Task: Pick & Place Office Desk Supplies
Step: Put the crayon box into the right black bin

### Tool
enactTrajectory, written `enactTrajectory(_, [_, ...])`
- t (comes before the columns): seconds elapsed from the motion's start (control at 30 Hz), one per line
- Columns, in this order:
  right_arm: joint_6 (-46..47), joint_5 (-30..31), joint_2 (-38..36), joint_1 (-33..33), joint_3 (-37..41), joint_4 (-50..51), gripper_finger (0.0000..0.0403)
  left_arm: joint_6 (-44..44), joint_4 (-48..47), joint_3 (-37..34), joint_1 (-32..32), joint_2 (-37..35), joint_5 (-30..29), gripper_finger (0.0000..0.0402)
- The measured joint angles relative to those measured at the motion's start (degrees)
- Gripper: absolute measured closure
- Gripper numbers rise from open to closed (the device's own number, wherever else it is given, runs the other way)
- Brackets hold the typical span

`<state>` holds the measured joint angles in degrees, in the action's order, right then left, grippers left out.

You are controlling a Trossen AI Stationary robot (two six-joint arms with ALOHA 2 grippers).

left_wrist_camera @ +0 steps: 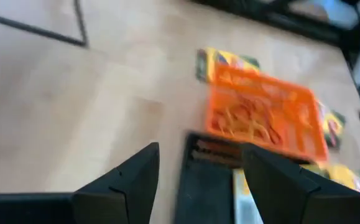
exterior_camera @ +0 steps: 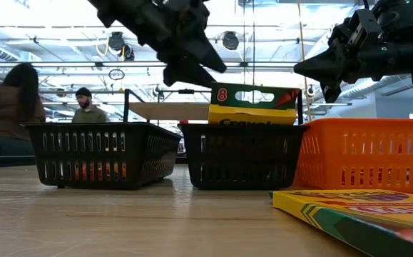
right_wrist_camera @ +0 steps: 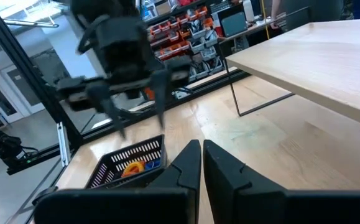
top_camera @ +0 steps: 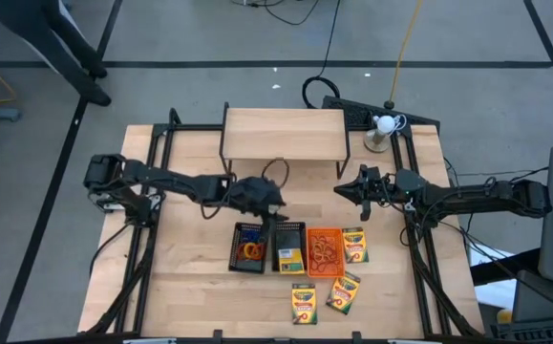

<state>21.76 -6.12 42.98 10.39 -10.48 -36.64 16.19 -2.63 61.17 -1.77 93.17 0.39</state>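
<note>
Three mesh trays stand in a row. A black tray (top_camera: 249, 247) holds orange rubber bands (right_wrist_camera: 133, 167). The middle black tray (top_camera: 289, 250) holds a crayon box (exterior_camera: 252, 106) that stands upright and sticks out above the rim. An orange tray (left_wrist_camera: 260, 115) holds more rubber bands (top_camera: 325, 251). My left gripper (left_wrist_camera: 201, 168) hangs open just above the middle tray, with nothing between its fingers. My right gripper (right_wrist_camera: 201, 155) is shut and holds nothing; it hovers right of the shelf's front. Three more crayon boxes (top_camera: 354, 245) (top_camera: 303, 303) (top_camera: 344, 292) lie flat on the table.
A light wooden shelf (top_camera: 284, 134) on black legs stands at the table's far middle. A white ball on a stand (top_camera: 383, 129) sits at the far right. Bare wood lies left of the trays and along the near edge. People sit in the room beyond (exterior_camera: 10, 100).
</note>
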Motion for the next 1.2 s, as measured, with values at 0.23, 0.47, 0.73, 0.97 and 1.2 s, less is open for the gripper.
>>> enactTrajectory(0.23, [1.60, -8.23, -0.04, 0.00, 0.00, 0.00, 0.0394, 5.13, 14.83, 0.00, 3.13, 0.00, 19.09, 0.0172])
enactTrajectory(0.47, [0.11, -18.37, -0.04, -0.11, -0.04, 1.49, 0.0394, 2.03, 27.06, 0.01, 0.24, -0.02, 20.63, 0.0172])
enactTrajectory(0.73, [-3.22, -19.42, -0.04, -8.64, -0.07, 10.86, 0.0394, 1.84, 26.98, 0.01, -5.08, 0.00, 10.64, 0.0172])
enactTrajectory(0.97, [-3.81, -14.40, -0.04, -21.43, -0.07, 14.93, 0.0394, -0.58, 26.12, 0.00, -11.95, 0.00, -5.84, 0.0172])
enactTrajectory(1.2, [2.00, -0.77, 0.00, -29.47, -0.07, 24.92, 0.0394, 4.48, 21.78, 0.00, -17.41, 0.00, -14.59, 0.0172])
